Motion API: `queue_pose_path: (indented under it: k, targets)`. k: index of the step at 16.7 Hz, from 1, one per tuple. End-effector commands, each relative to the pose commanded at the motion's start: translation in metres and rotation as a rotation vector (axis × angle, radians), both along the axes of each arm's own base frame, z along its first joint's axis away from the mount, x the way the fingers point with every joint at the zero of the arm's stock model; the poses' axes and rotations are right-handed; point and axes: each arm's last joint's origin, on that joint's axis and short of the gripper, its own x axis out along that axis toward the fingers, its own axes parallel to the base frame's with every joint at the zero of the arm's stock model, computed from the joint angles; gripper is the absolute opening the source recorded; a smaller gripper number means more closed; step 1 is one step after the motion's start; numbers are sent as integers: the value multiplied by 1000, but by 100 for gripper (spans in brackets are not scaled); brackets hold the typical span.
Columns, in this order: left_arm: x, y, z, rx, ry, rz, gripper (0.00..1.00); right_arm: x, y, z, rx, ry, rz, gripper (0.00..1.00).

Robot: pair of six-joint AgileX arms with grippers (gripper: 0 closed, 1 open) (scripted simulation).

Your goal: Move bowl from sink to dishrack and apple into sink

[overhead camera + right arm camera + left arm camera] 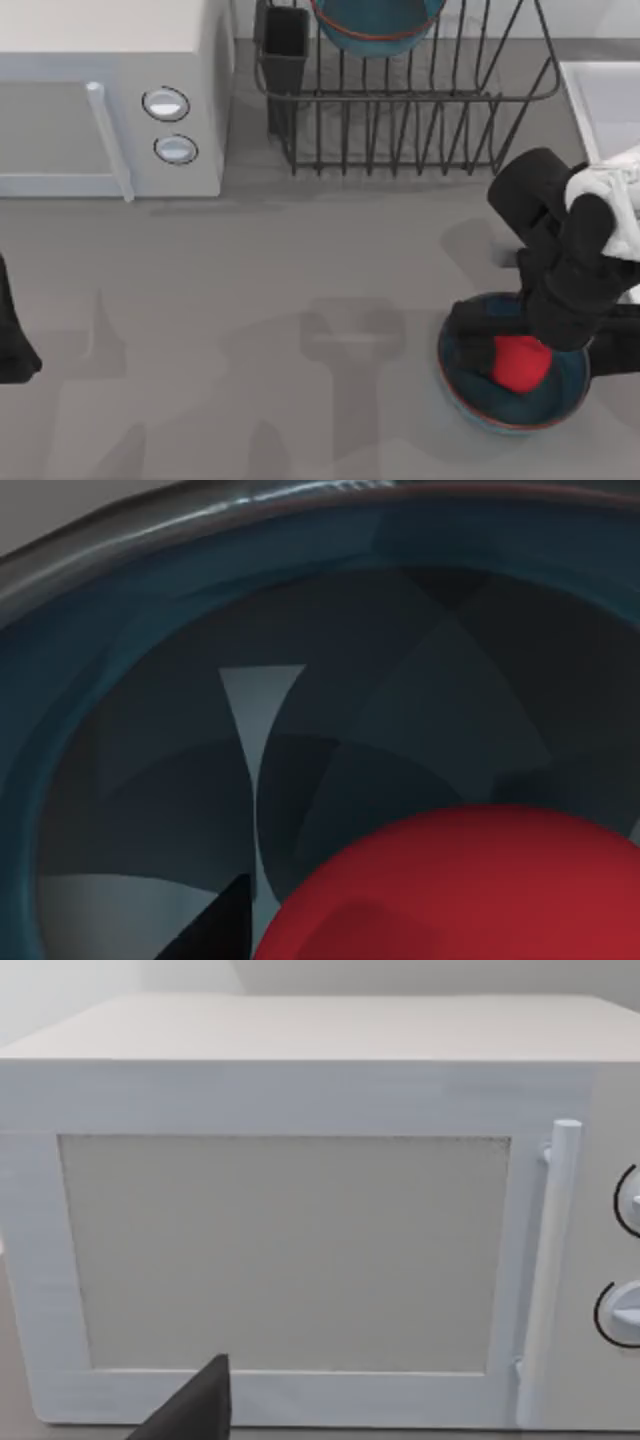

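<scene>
While two teal bowls are seen, one [375,28] stands in the dishrack [420,120]; the other [480,385], near it, holds one apple [520,362] beneath the right gripper [545,330], finger state untellable.

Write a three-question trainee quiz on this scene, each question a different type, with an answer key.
1. True or false: the apple lies inside a bowl standing on the table.
2. Multiple choice: where is the second bowl? A) in the dishrack B) on the microwave C) in the sink
3. Fill in: the arm reaching down over the apple is the ____ one.

Key: 1 true. 2 A. 3 right; the right gripper is down at the apple, while the left arm sits parked at the table's left edge, facing the microwave.
</scene>
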Motion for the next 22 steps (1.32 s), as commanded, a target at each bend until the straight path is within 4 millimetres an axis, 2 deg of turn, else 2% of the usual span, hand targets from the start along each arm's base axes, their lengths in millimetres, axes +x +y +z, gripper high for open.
queue_pose_path:
  k: [3,16,22]
  targets:
    - [0,0,0,0,0,0,100,0,0,0,0,0,0,100]
    - [0,0,0,0,0,0,100,0,0,0,0,0,0,2]
    - [0,0,0,0,0,0,100,0,0,0,0,0,0,0]
